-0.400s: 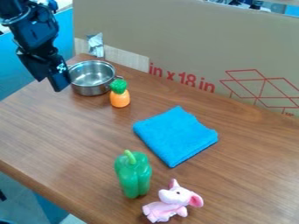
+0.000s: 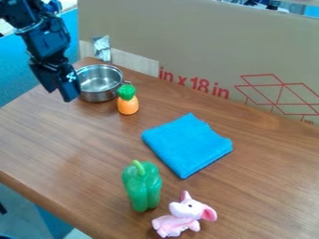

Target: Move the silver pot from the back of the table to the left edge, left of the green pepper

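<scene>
- Cardboard (image 2: 199, 44) forms a tall backdrop beyond the pot, and brown wood makes up the table (image 2: 68, 149) around it.
- The metal pot (image 2: 100, 91) stands upright on the table near the cardboard, its open top facing up. It is the thing nearest to the tool (image 2: 59, 95).
- The black tool hangs just beside the pot, on the side away from the pineapple. Whether it touches the pot's wall cannot be told from this angle.
- How far open the tool is cannot be told either, and no thing can be made out in its hold.
- Close beside the pot, on its opposite side, the orange toy pineapple (image 2: 128, 106) stands upright with its green top up. It is outside the pot.
- Nearer to the camera than the pot, the blue cloth (image 2: 187, 144) lies flat and neatly folded.
- Well apart from the pot, the green toy pepper (image 2: 142, 186) stands upright with its stem up, and the pink toy elephant (image 2: 182, 217) sits beside it.
- A silvery wrapped object (image 2: 102, 48) rises behind the pot, against the cardboard.
- As for progress, the pineapple, pepper and elephant rest apart from the pot. Nothing visible marks any step as finished, so what is done and what is left cannot be judged.
</scene>
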Robot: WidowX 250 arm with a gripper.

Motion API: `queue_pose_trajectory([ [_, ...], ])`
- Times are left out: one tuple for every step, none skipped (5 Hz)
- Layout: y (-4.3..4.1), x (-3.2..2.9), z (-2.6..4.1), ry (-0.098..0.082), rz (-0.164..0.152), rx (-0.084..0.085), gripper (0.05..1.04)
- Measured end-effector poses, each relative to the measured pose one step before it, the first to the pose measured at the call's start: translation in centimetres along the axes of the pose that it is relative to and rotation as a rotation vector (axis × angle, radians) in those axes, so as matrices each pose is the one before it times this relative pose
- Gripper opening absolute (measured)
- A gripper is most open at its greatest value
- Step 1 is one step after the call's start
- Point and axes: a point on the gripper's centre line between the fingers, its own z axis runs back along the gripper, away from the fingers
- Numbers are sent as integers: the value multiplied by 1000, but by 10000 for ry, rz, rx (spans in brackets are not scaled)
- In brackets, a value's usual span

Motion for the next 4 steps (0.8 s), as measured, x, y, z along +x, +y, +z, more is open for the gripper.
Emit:
queue_pose_trajectory([
  [1435,1088,-126,45,-1164,148,1005],
  [1332,737,-811,-60,-1287,192,1005],
  [881,758,-467,-24,-1026,756,1005],
  [271,650,-939,172,-585,607,1006],
])
